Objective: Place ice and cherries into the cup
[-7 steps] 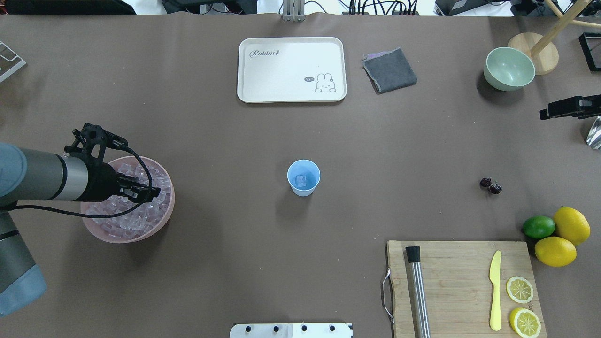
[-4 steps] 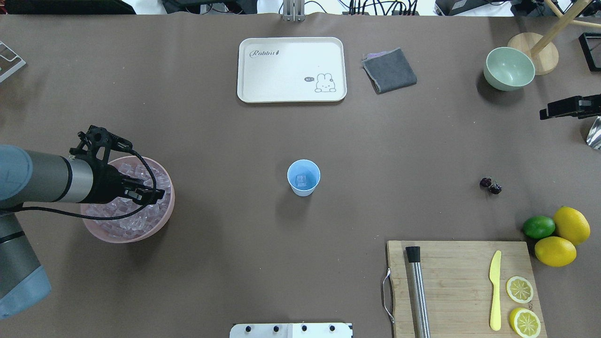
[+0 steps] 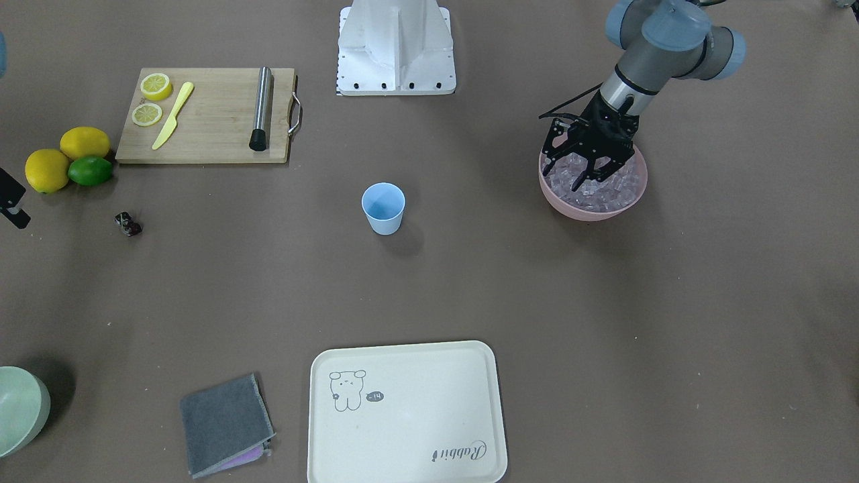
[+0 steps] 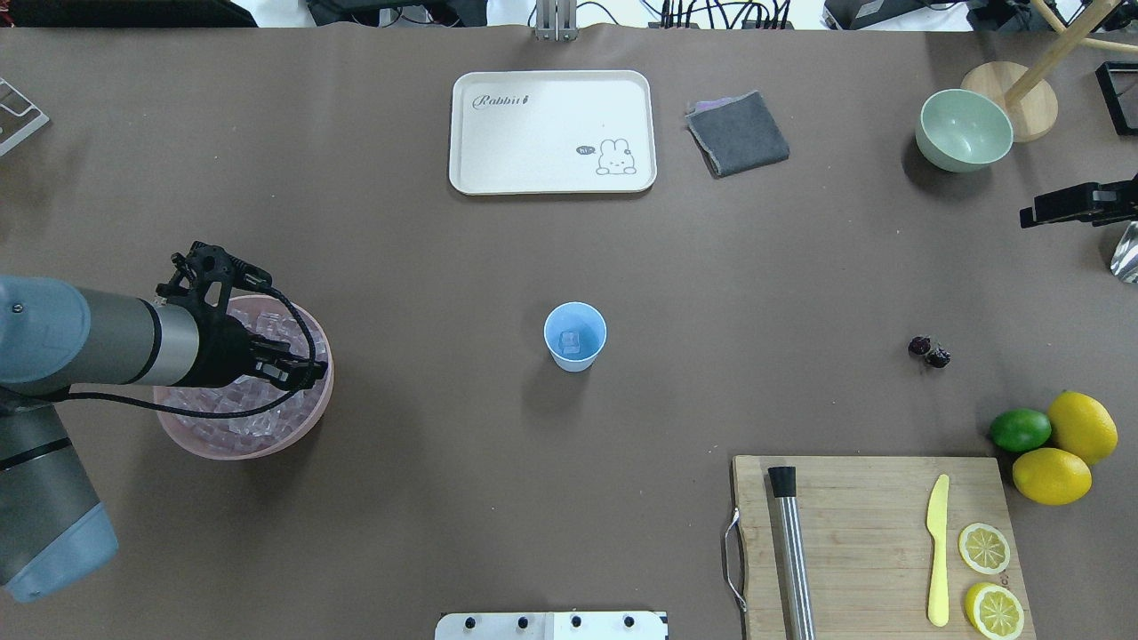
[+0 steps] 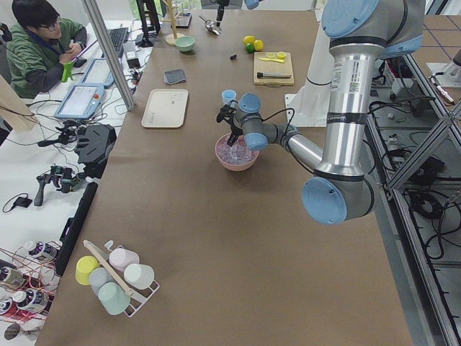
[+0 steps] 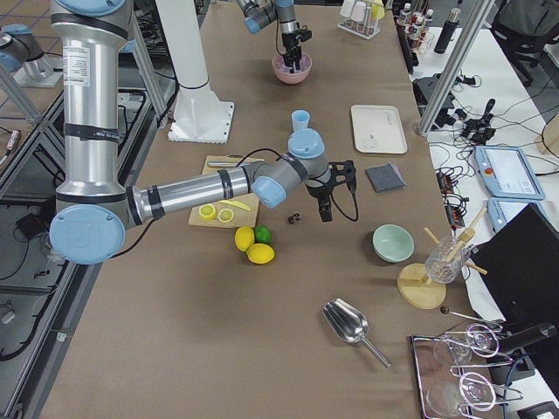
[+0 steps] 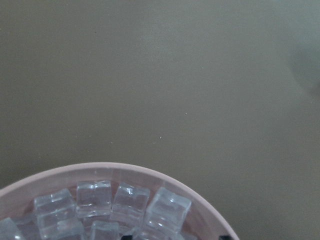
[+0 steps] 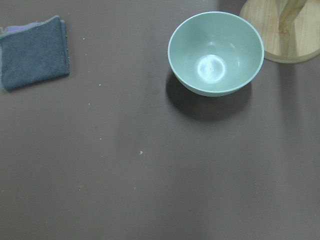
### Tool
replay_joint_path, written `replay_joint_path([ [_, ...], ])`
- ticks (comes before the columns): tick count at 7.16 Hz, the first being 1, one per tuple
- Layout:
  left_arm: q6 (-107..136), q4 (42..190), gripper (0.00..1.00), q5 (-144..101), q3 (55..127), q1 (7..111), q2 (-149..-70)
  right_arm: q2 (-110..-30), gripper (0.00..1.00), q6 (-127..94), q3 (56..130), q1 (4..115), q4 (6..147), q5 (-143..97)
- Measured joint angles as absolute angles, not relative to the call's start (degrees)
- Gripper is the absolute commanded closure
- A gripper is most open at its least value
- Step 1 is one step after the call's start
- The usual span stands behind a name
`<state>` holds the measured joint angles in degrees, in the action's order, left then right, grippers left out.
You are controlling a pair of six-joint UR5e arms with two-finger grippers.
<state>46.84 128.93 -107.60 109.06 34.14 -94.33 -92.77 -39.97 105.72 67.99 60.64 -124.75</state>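
The light blue cup [image 4: 574, 336] stands upright mid-table, also in the front view [image 3: 383, 208], with one ice cube [image 4: 569, 341] inside. Many ice cubes [image 4: 233, 411] fill the pink bowl [image 4: 222, 449] at the left; they also show in the left wrist view [image 7: 95, 200]. My left gripper [image 4: 307, 373] hangs over the bowl's cup-side rim, its fingers apart with their tips down at the ice [image 3: 590, 180]. The dark cherries [image 4: 929, 351] lie on the table at the right. My right gripper [image 4: 1029, 216] hovers at the right edge, far from them; it is wide open.
A white rabbit tray [image 4: 551, 133], a grey cloth [image 4: 738, 133] and a pale green bowl [image 4: 965, 131] sit along the far side. A cutting board [image 4: 876, 533] with a muddler, yellow knife and lemon slices is front right, beside a lime [image 4: 1020, 429] and two lemons.
My left gripper has moved rightward over the pink bowl, from its middle toward the rim on the cup's side. The cup, cherries and right arm have stayed put.
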Motion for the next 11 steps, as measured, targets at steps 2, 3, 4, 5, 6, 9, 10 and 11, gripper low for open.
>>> replay_joint_path([
  [2, 46.8, 128.9, 0.46, -107.6, 108.8, 34.1, -94.4, -92.7, 0.00, -40.0, 105.7, 67.9, 60.6, -124.8],
  [3, 46.8, 128.9, 0.49, -107.6, 108.8, 34.1, -94.4, -92.7, 0.00, -40.0, 105.7, 67.9, 60.6, -124.8],
  [4, 46.8, 128.9, 0.49, -107.7, 108.9, 34.1, -94.4, -92.7, 0.00, -40.0, 105.7, 67.9, 60.6, -124.8],
  [5, 46.7, 128.9, 0.51, -107.7, 109.0, 34.2, -94.4, -92.7, 0.00, -40.0, 105.7, 67.9, 60.6, -124.8],
  [6, 46.7, 128.9, 0.57, -107.8, 109.0, 34.4, -94.4, -92.7, 0.00, -40.0, 105.7, 67.9, 60.6, -124.8],
  [9, 46.7, 129.0, 0.90, -107.9, 109.2, 34.7, -94.3, -92.7, 0.00, -40.0, 105.7, 67.9, 60.6, -124.8],
  [10, 46.7, 129.0, 1.00, -107.9, 109.3, 34.7, -94.3, -92.7, 0.00, -40.0, 105.7, 67.9, 60.6, -124.8],
  [11, 46.7, 129.0, 1.00, -107.9, 109.5, 34.8, -94.2, -92.7, 0.00, -40.0, 105.7, 67.9, 60.6, -124.8],
])
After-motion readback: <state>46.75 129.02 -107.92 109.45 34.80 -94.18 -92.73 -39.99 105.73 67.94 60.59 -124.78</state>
